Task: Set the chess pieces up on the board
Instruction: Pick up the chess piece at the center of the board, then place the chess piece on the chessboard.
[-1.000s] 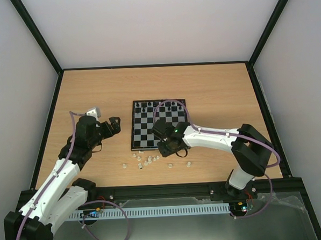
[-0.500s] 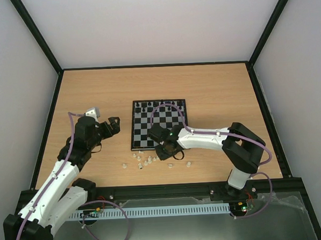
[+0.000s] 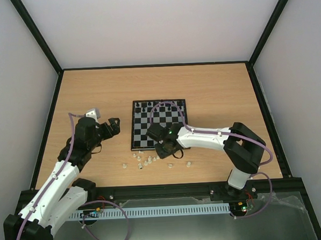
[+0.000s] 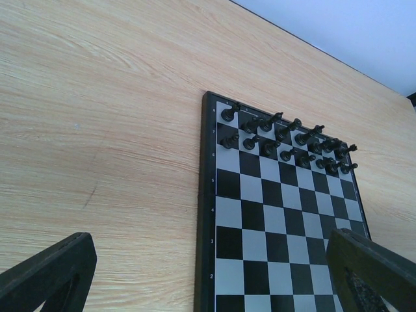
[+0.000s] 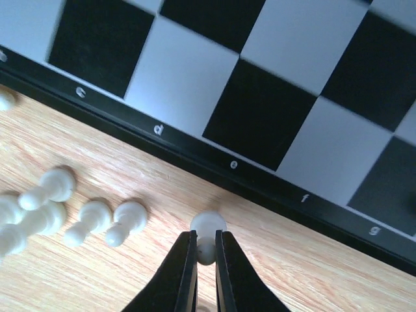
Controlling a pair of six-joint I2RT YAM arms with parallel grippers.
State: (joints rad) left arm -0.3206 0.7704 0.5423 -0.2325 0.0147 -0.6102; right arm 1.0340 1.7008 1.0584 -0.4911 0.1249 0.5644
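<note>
The checkered board (image 3: 158,124) lies mid-table; its near edge shows in the right wrist view (image 5: 260,97). Several cream-white chess pieces (image 3: 144,161) lie loose on the wood in front of it. My right gripper (image 3: 165,151) is low just off the board's near edge, shut on one white pawn (image 5: 208,224) that stands on the wood by the "e" mark; the thin fingers (image 5: 206,237) pinch its stem. More white pieces (image 5: 97,221) stand upright to its left. My left gripper (image 3: 115,126) hovers left of the board, open and holding nothing (image 4: 209,247).
Black chess pieces (image 3: 159,105) fill the board's two far rows, also in the left wrist view (image 4: 286,140). Two white pieces lie right of the cluster. Black frame rails border the table.
My right gripper slid left and down to the board's near edge and closed onto the white pawn. The left arm has barely moved.
</note>
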